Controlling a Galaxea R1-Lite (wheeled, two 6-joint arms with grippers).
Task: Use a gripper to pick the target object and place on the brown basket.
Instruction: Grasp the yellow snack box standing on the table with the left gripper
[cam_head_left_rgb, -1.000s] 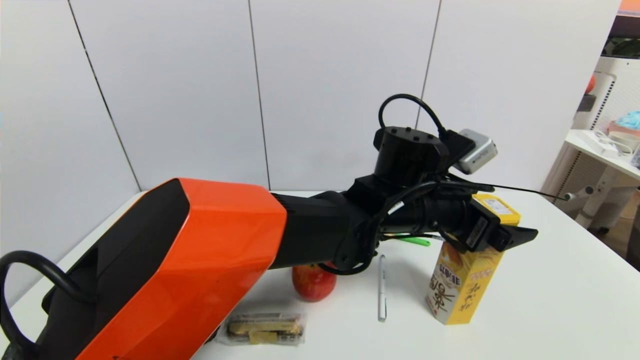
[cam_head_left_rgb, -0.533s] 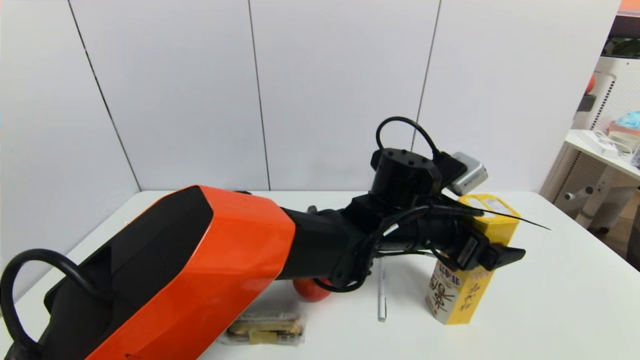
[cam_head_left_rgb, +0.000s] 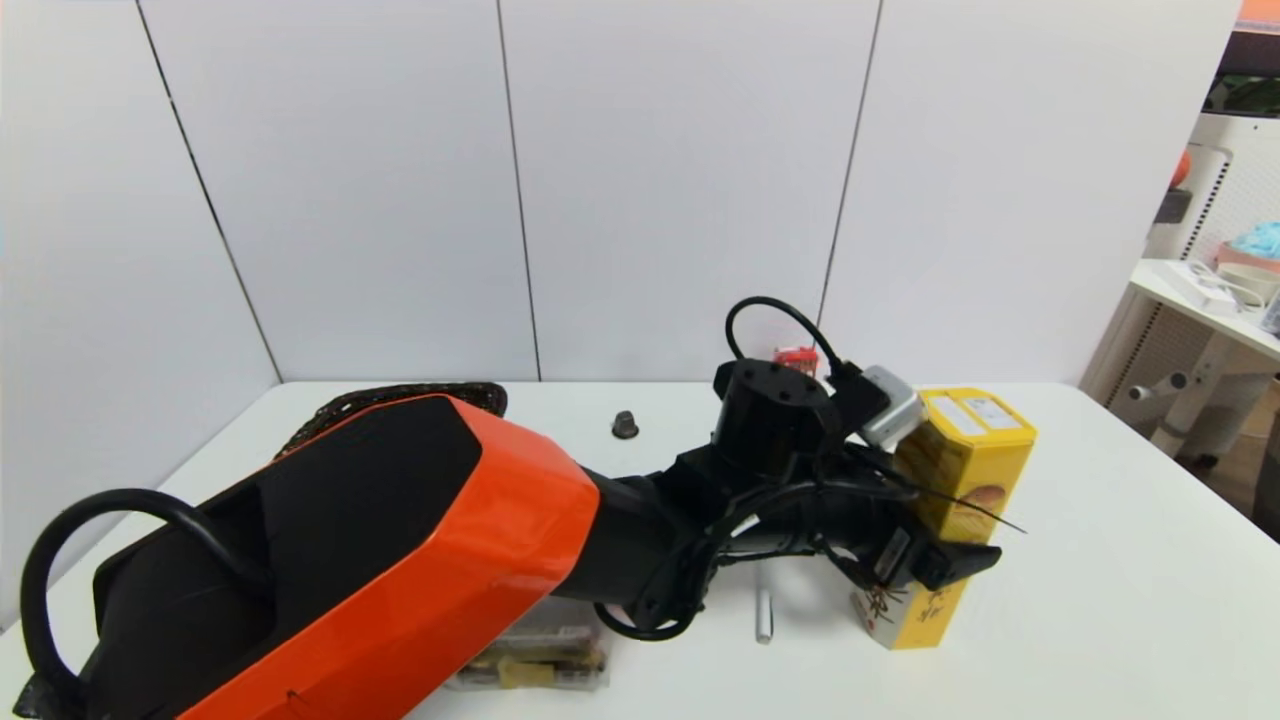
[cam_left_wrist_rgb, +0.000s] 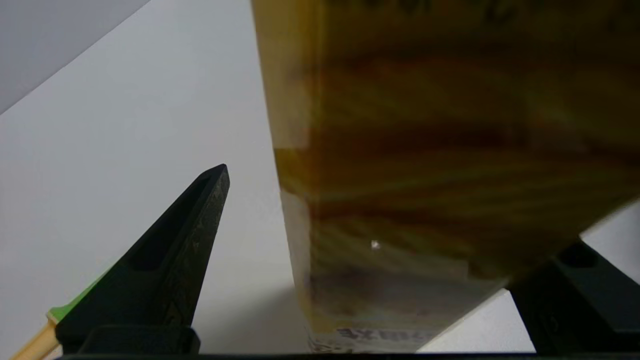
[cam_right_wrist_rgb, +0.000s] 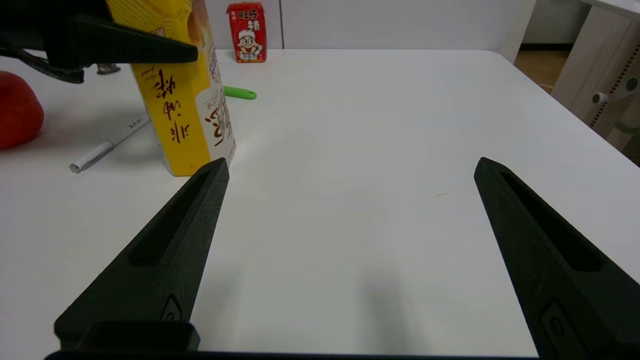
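Note:
The tall yellow snack box (cam_head_left_rgb: 965, 470) stands upright on the white table (cam_head_left_rgb: 1100, 560), right of centre. My left gripper (cam_head_left_rgb: 945, 545) reaches across from the left and is open around the box's lower half. In the left wrist view the box (cam_left_wrist_rgb: 425, 175) fills the space between the jaws; one finger (cam_left_wrist_rgb: 175, 260) stands clear of it with a gap, while the other (cam_left_wrist_rgb: 575, 295) is partly hidden behind it. Only a strip of the brown basket's rim (cam_head_left_rgb: 400, 395) shows behind the orange arm at the back left. My right gripper (cam_right_wrist_rgb: 351, 165) is open and empty, low over bare table to the box's right.
A small red drink carton (cam_head_left_rgb: 797, 358) stands at the back. A dark knob (cam_head_left_rgb: 625, 425), a white pen (cam_head_left_rgb: 764, 612) and a clear packet (cam_head_left_rgb: 530, 665) lie left of the box. The right wrist view shows a red apple (cam_right_wrist_rgb: 17, 117) and a green handle (cam_right_wrist_rgb: 240, 93).
My left gripper has come down from the top of the yellow box to its lower half, still open. The arm sank, uncovering the basket rim and the red carton and hiding the apple.

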